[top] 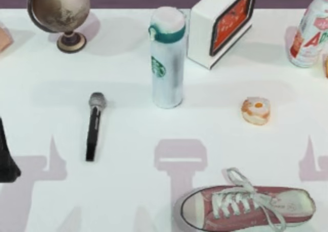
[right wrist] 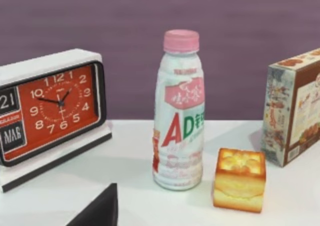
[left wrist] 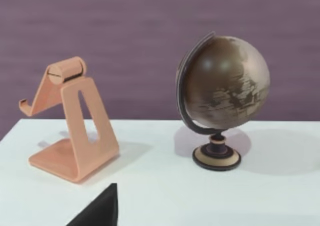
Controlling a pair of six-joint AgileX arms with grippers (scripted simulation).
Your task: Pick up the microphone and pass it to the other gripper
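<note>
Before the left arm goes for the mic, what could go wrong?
1. The microphone lies flat on the table; its slim round handle may roll or slip as the fingers close.
2. The white tumbler stands upright close to the mic's right, so a wide sweep toward the handover could topple it.
3. The left hand sits at the table's left edge, barely in view.

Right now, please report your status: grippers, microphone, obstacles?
Left arm parked at left edge, right arm unseen. Microphone flat on table, untouched. White tumbler stands beside it, apart.
</note>
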